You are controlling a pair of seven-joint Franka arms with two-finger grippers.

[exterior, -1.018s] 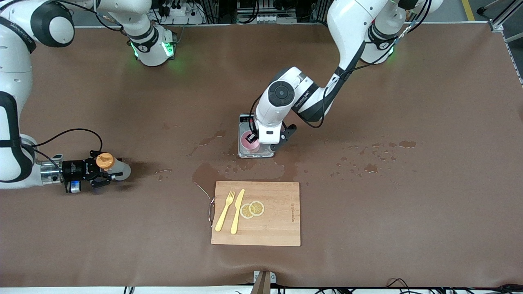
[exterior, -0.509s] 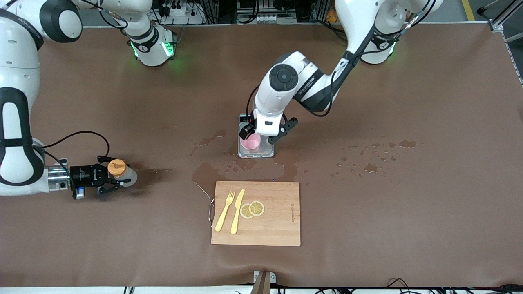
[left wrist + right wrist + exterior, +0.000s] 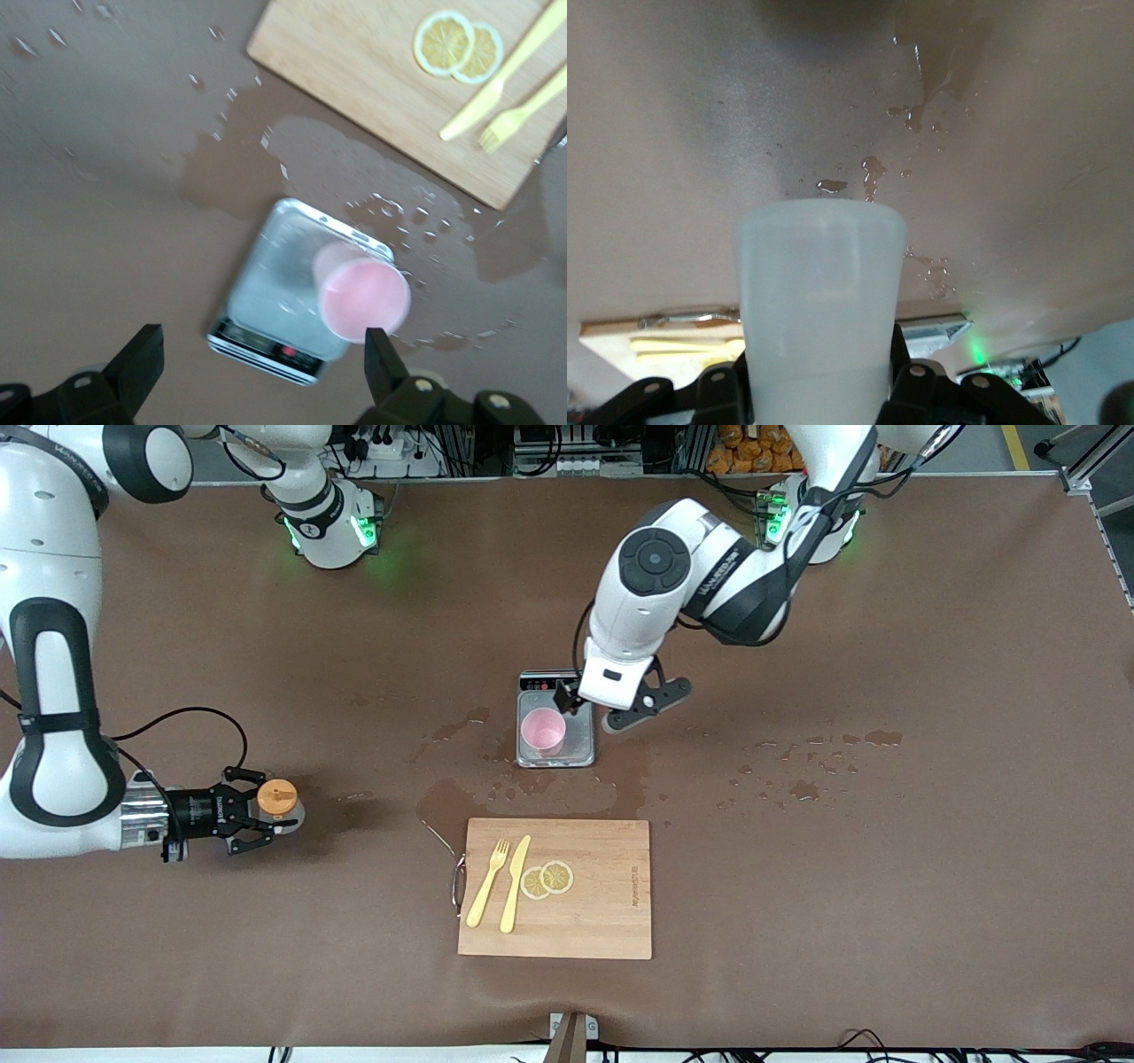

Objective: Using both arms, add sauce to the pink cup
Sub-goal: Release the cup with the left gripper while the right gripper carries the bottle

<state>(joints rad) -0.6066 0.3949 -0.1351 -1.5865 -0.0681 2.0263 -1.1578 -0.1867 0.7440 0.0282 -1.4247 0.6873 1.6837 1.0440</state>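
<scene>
My left gripper [image 3: 609, 710] has let go and risen, jaws spread, above the pink cup [image 3: 542, 732] on the scale [image 3: 580, 755]; my right gripper [image 3: 266, 821] pinches the sauce bottle [image 3: 282, 804].

A robotics lab: two white arms [image 3: 53, 691] bolted to a brown-covered table [image 3: 886, 868], cables and aluminium framing [image 3: 1085, 460] around.

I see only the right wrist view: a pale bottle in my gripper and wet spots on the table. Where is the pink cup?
Observer: The pink cup stands on a small scale, mid-table.
Operator: Does the left gripper hold it?
Observer: No. The left gripper hangs open over the scale, apart from the cup.
Operator: Am I near it?
Observer: No. The right gripper holds the sauce bottle at the right arm's end of the table.
</scene>
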